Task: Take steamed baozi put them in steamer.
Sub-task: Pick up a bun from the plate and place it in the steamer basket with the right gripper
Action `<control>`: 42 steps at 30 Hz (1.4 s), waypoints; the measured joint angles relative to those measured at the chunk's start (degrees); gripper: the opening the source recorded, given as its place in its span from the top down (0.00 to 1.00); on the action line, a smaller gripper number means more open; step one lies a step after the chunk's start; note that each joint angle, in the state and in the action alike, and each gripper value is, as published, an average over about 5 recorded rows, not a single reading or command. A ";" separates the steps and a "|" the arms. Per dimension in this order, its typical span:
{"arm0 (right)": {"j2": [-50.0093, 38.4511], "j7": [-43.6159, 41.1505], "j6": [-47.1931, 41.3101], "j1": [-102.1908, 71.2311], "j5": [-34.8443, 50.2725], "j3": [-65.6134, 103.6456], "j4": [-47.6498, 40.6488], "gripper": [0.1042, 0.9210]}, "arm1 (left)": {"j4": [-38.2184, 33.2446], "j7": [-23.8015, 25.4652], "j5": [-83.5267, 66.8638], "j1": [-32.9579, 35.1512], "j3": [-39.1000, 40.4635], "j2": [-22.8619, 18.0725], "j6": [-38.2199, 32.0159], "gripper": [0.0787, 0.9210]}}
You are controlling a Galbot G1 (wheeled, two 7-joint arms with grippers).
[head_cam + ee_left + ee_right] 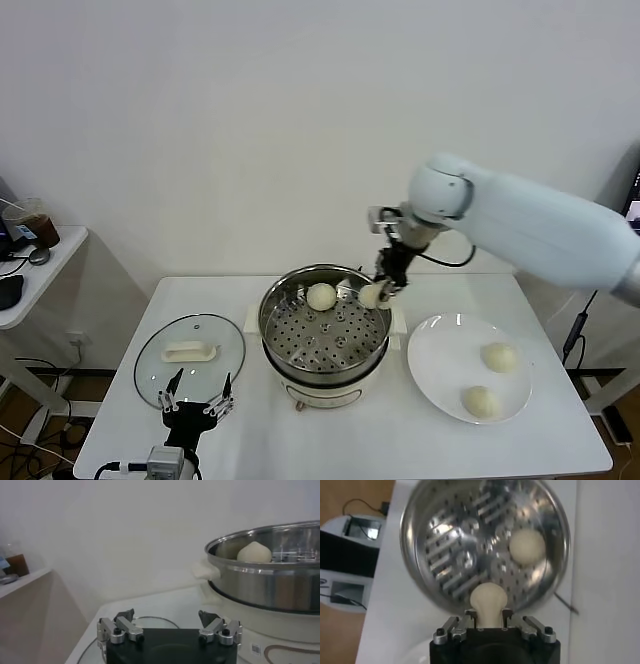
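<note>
The steamer (324,335) is a shiny perforated steel basket on a cream pot at the table's middle. One steamed baozi (321,296) lies on its floor at the back, also seen as a baozi (526,546) from the right wrist and a baozi (254,553) from the left wrist. My right gripper (377,293) hovers over the steamer's back right rim, shut on a second baozi (488,600). Two more baozi (499,357) (482,402) rest on the white plate (440,350) to the right. My left gripper (197,407) stays parked, open, at the front left.
A round glass lid (190,358) with a white handle lies flat left of the steamer, just beyond the left gripper. A side table (35,270) with a cup stands off to the far left. The wall rises close behind the table.
</note>
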 measured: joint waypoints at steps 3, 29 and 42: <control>3.63 1.13 -1.01 -0.49 0.60 -0.38 -1.72 0.69 | -0.13 0.00 -0.05 -0.04 0.09 -0.09 0.09 0.12; 21.17 7.38 -4.34 -6.62 -0.79 -1.55 -12.90 0.57 | -1.68 -0.10 -0.31 0.35 1.06 -1.04 0.38 0.12; 19.71 7.61 -4.35 -6.13 -0.91 -1.18 -11.42 0.15 | -1.53 -0.11 -0.32 0.16 0.96 -1.26 0.48 0.12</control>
